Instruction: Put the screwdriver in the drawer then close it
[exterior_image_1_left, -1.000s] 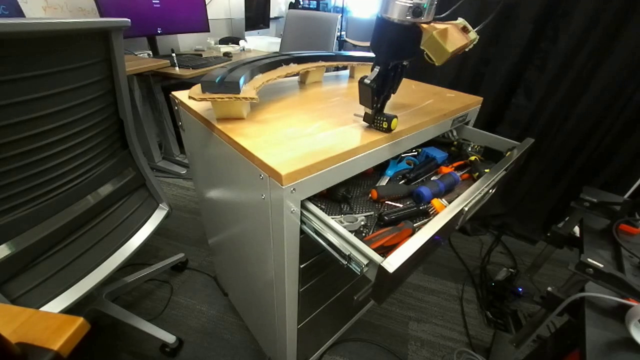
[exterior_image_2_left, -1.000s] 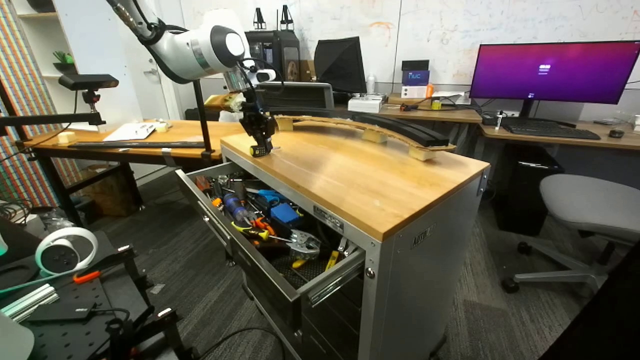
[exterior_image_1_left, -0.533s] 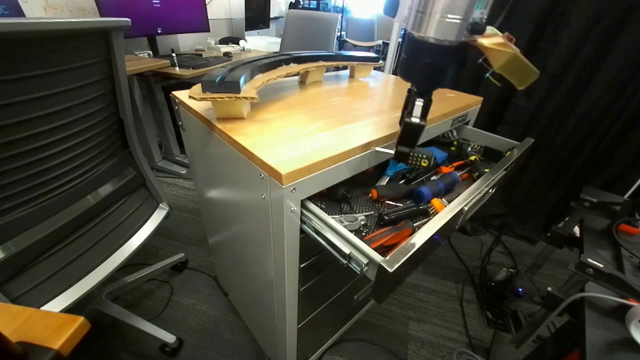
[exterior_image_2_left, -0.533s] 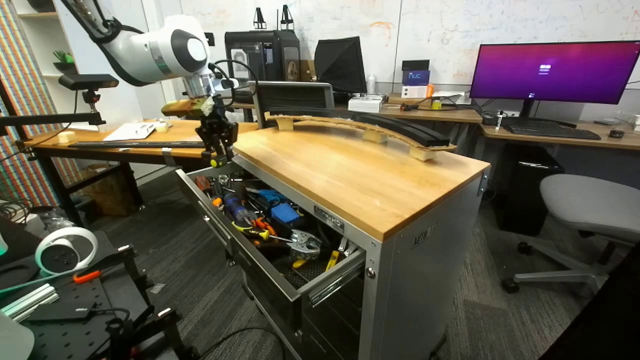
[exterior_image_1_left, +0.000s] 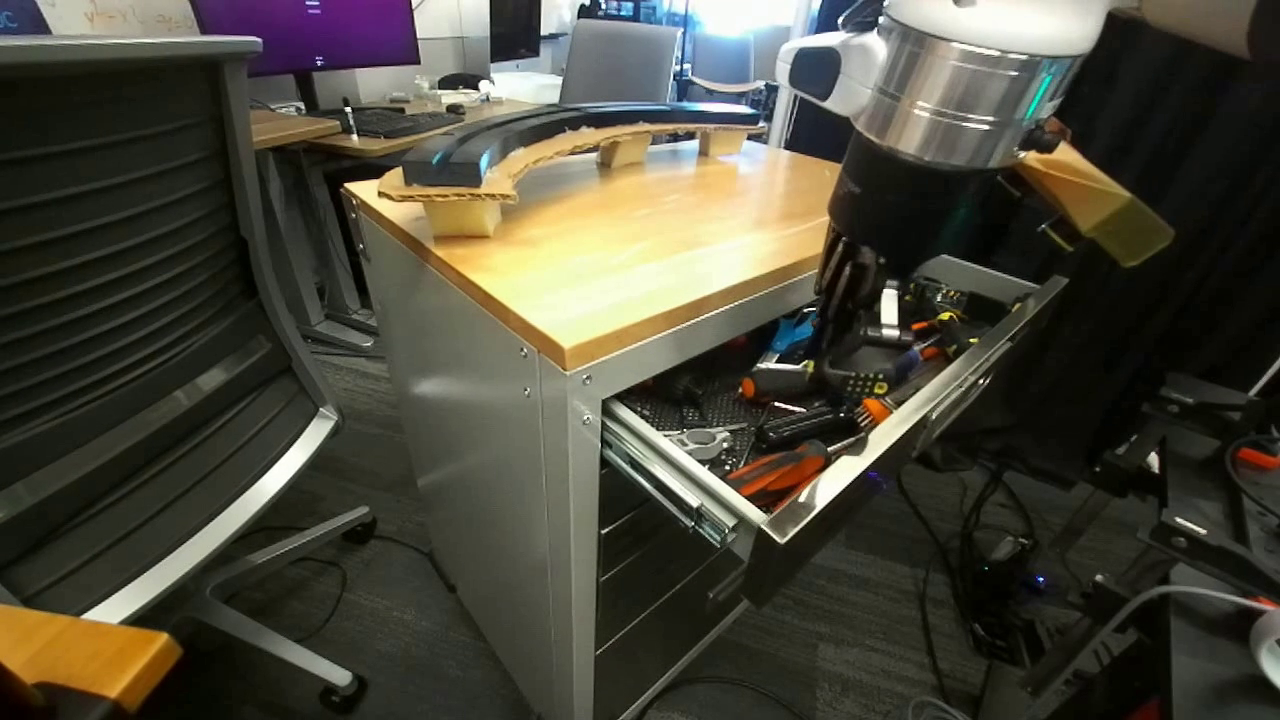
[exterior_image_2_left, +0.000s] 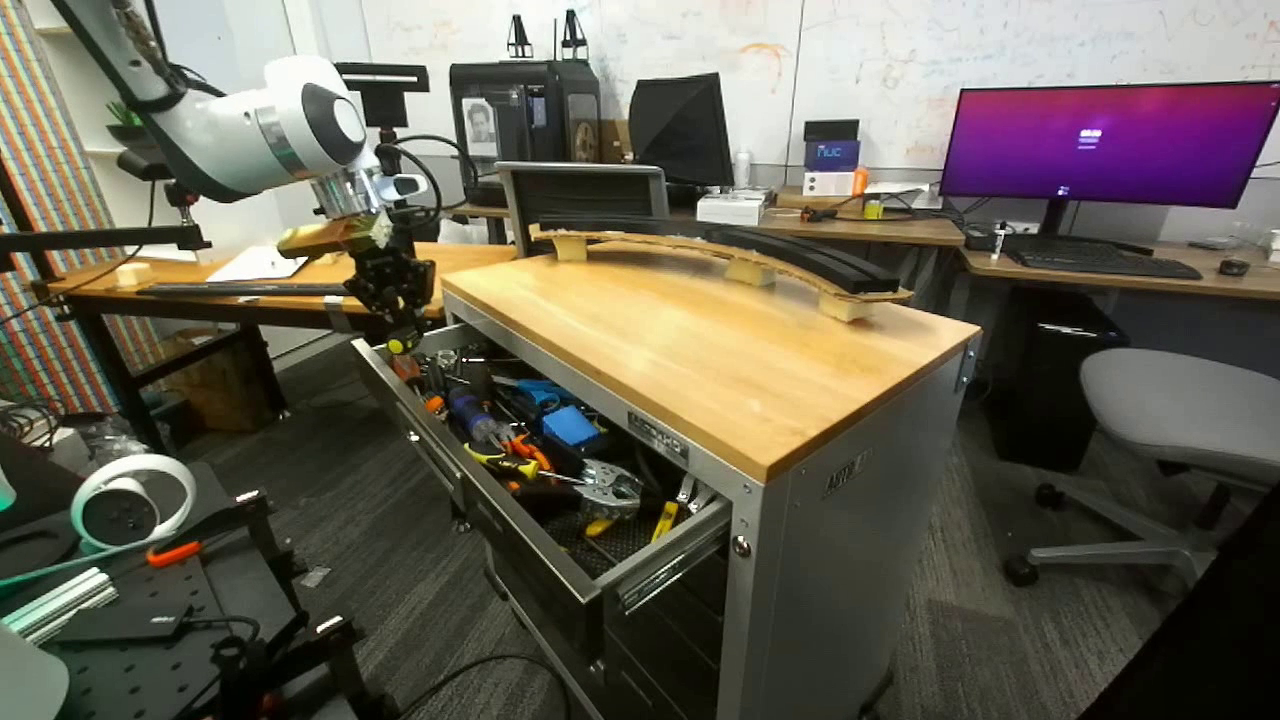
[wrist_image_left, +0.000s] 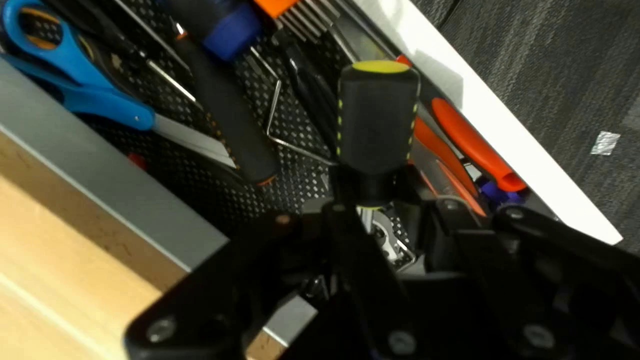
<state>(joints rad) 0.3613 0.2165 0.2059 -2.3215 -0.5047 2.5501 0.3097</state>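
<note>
Wooden tabletop (exterior_image_2_left: 700, 335) flanks the end effector (wrist_image_left: 374, 189), clamped on a stubby yellow-and-black screwdriver (wrist_image_left: 378, 117). Beneath gapes a grey metal drawer (exterior_image_1_left: 830, 487).

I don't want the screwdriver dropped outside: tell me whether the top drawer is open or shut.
Open. In both exterior views the top drawer juts out from the cabinet, a slide rail exposed and tools inside visible.

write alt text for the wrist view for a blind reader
The tool grips a stubby black-and-yellow screwdriver over the open drawer. Blue-handled scissors lie inside, at upper left; wooden worktop shows at lower left.
</note>
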